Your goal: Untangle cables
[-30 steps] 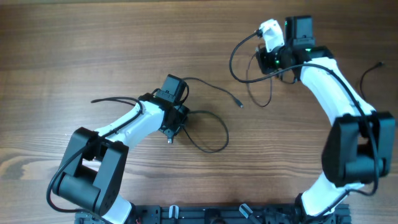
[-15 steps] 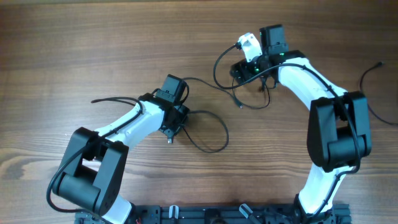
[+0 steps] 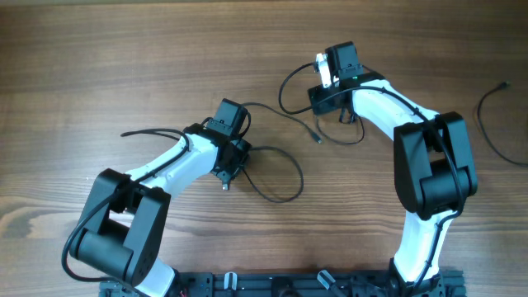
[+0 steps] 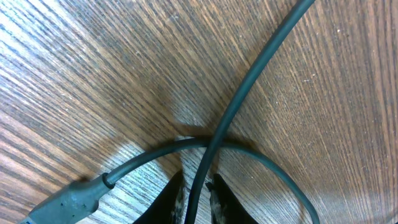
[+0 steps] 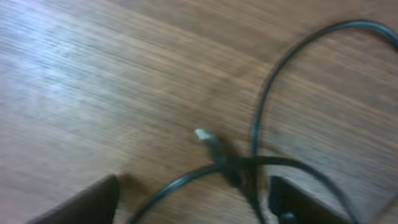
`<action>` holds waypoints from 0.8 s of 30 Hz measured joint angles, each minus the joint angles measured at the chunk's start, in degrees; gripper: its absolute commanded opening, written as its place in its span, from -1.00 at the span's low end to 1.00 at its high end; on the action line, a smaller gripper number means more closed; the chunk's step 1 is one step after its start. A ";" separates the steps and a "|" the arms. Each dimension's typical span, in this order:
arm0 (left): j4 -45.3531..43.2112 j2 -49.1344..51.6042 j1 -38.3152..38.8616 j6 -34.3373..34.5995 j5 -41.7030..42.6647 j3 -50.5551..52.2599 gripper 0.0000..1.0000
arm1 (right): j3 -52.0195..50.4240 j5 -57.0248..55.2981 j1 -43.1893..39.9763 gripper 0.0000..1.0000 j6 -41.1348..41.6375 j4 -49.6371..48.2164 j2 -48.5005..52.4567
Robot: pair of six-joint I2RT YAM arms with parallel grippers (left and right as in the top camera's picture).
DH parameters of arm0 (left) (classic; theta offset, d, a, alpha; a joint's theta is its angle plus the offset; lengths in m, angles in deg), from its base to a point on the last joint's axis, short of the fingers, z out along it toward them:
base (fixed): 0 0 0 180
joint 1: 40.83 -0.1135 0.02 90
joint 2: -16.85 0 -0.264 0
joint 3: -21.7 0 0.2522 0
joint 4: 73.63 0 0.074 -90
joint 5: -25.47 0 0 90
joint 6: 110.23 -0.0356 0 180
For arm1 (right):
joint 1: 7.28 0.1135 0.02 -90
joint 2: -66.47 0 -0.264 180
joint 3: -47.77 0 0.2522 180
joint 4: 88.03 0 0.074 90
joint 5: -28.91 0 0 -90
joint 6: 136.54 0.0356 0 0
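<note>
Thin black cables (image 3: 280, 177) lie looped on the wooden table between the arms. My left gripper (image 3: 224, 180) is slightly open around one cable (image 4: 198, 190), which runs up between its fingertips and crosses a second cable (image 4: 267, 165). That second cable ends in a dark plug (image 4: 68, 199). My right gripper (image 3: 323, 99) hovers over another loop (image 3: 285, 91), its jaws open. In the blurred right wrist view, crossed cables (image 5: 245, 165) and a small pale plug tip (image 5: 203, 134) lie ahead of the spread fingers (image 5: 84, 202). A small plug end (image 3: 317, 138) rests between the arms.
A separate thin cable (image 3: 493, 124) lies at the far right edge. A thicker black wire (image 3: 153, 132) runs along the left arm. A white piece (image 3: 323, 70) sits on the right wrist; I cannot tell what it is.
The right arm has swung left and nearer the table's middle, and its jaws have gone from shut to open. The left arm and its cable have not moved.
</note>
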 measured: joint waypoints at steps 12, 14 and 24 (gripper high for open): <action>0.28 0.00 0.00 0.00 0.00 0.00 -0.71 | 3.78 0.00 -3.67 -0.91 0.02 -1.05 0.46; 0.37 0.00 0.00 0.00 -0.02 0.00 -0.73 | 7.96 -0.17 -6.97 -0.91 -0.39 -0.87 0.33; 0.79 0.00 0.00 0.00 -0.20 0.00 -0.92 | 16.11 -0.90 -28.35 -0.91 -9.92 -14.71 -1.90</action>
